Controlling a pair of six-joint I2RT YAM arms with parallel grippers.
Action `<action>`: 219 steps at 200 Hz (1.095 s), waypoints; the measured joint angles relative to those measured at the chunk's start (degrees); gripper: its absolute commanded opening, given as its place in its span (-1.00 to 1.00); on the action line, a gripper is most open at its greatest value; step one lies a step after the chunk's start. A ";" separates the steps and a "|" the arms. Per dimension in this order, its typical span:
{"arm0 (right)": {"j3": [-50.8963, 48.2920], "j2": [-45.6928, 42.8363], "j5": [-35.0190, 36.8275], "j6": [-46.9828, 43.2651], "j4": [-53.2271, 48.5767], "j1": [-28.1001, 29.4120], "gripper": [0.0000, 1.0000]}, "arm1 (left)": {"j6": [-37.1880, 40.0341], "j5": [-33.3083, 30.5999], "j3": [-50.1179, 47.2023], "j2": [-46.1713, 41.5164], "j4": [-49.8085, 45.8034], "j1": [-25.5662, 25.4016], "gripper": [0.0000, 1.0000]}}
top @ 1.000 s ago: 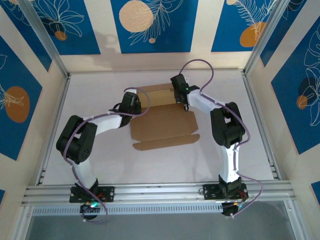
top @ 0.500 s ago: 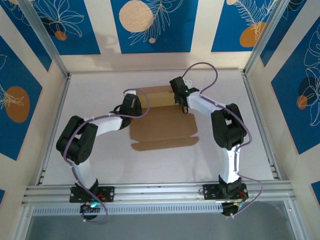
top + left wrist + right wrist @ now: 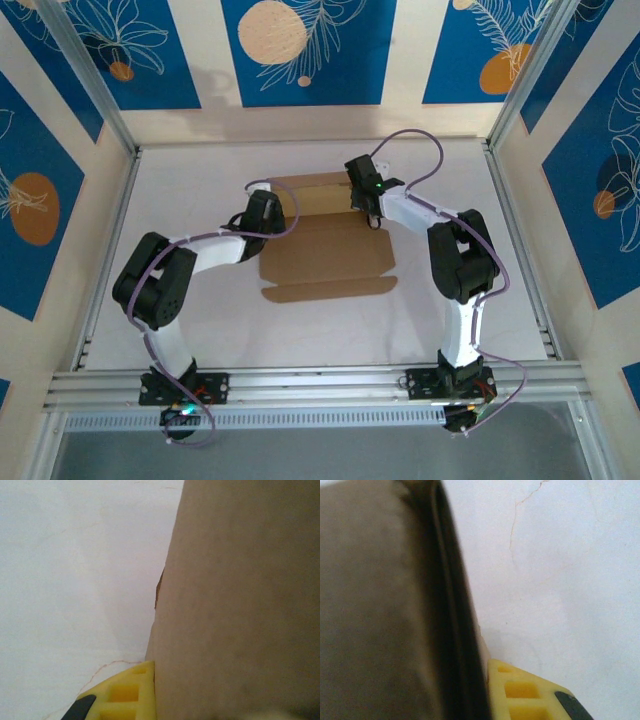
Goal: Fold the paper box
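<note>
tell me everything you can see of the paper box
The paper box is plain brown cardboard, creased into panels, lying mostly flat on the white table, with a narrow round-ended flap nearest the arms. Its far panel looks lifted. The left tool pinches its left edge, the right tool its right edge.

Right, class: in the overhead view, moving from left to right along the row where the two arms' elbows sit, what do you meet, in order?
left arm's elbow → paper box → right arm's elbow
</note>
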 measured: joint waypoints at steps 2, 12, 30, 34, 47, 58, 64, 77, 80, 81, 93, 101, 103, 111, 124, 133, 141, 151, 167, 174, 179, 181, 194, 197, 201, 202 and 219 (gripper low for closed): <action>0.00 0.00 0.02 0.09 -0.04 0.02 -0.96 | -0.13 -0.24 0.00 0.00 -0.07 -0.07 -1.00; 0.31 0.00 0.24 1.36 -0.81 0.37 -0.97 | -0.94 -1.81 0.15 0.00 -0.70 -0.42 -1.00; 0.94 0.00 0.72 4.02 -2.95 1.38 -0.97 | -2.58 -4.70 0.76 0.00 -2.71 -0.87 -1.00; 1.07 0.00 0.85 4.50 -3.34 1.57 -0.97 | -2.97 -5.29 0.85 0.00 -3.15 -0.94 -1.00; 1.33 0.00 1.09 6.47 -4.50 2.27 -0.97 | -4.52 -7.10 1.07 0.00 -4.15 -1.25 -1.00; 1.60 0.00 1.11 7.93 -5.27 2.69 -0.97 | -5.95 -8.24 1.22 0.00 -4.83 -1.27 -1.00; 1.70 0.00 1.11 8.61 -5.62 2.89 -0.97 | -6.86 -8.70 1.25 0.00 -5.05 -1.27 -1.00; 1.99 0.00 1.05 9.68 -6.32 3.13 -0.97 | -8.83 -9.53 1.22 0.00 -5.16 -1.46 -1.00; 2.01 0.00 1.07 9.92 -6.47 3.19 -0.97 | -9.25 -9.66 1.16 0.00 -5.07 -1.49 -1.00; 2.03 0.00 1.07 9.99 -6.51 3.19 -0.97 | -9.44 -9.70 1.11 0.00 -5.03 -1.51 -1.00; 2.29 0.00 1.05 10.51 -7.19 3.28 -0.98 | -10.80 -9.92 0.42 0.00 -3.85 -1.60 -1.00; 2.32 0.00 1.07 10.67 -7.41 3.34 -0.97 | -11.45 -10.10 -0.09 0.00 -2.75 -1.64 -1.00; 2.32 0.00 1.07 10.67 -7.43 3.34 -0.97 | -11.47 -10.12 -0.20 0.00 -2.51 -1.64 -1.00; 2.34 0.00 1.07 10.64 -7.45 3.34 -0.97 | -11.50 -10.12 -0.68 -0.02 -1.49 -1.66 -1.00; 2.34 0.00 1.09 10.60 -7.45 3.32 -0.93 | -11.34 -10.10 -2.10 -0.35 0.79 -1.66 -1.00; 2.23 -0.07 0.96 10.56 -7.32 3.26 -0.88 | -10.88 -9.88 -3.67 -0.83 2.89 -1.66 -1.00; 1.88 -0.31 0.61 10.36 -7.02 3.15 -0.82 | -9.99 -9.64 -5.03 -1.40 4.59 -1.64 -1.00; 0.90 -0.94 -0.13 9.73 -6.10 2.86 -0.76 | -8.66 -9.14 -6.78 -2.12 6.56 -1.64 -1.00; -1.18 -2.47 -1.86 8.68 -4.57 2.12 -0.54 | -6.36 -7.87 -9.20 -2.95 9.79 -1.60 -1.00; -2.16 -3.19 -2.62 8.41 -4.02 1.62 -0.50 | -5.27 -7.43 -10.19 -3.26 11.23 -1.51 -1.00; -2.80 -3.63 -3.32 8.24 -3.54 1.18 -0.48 | -4.55 -6.91 -10.82 -3.41 12.02 -1.42 -1.00; -3.06 -3.78 -3.61 7.98 -3.28 1.01 -0.47 | -4.24 -6.73 -11.08 -3.50 12.48 -1.38 -1.00; -4.22 -4.44 -5.22 6.54 -1.86 0.07 -0.42 | -2.49 -5.57 -12.11 -3.74 14.03 -1.36 -1.00; -4.42 -4.59 -5.62 6.29 -1.55 -0.13 -0.42 | -2.19 -5.46 -12.22 -3.74 14.29 -1.36 -1.00; -4.66 -4.72 -6.01 5.49 -1.16 -0.35 -0.41 | -1.64 -5.05 -12.33 -3.74 14.56 -1.36 -1.00; -4.76 -4.76 -6.21 5.33 -1.07 -0.42 -0.40 | -1.55 -5.05 -12.33 -3.74 14.64 -1.33 -1.00; -6.49 -5.79 -8.07 1.95 1.16 -1.40 -0.25 | 0.42 -3.96 -12.44 -3.80 14.99 -1.07 -1.00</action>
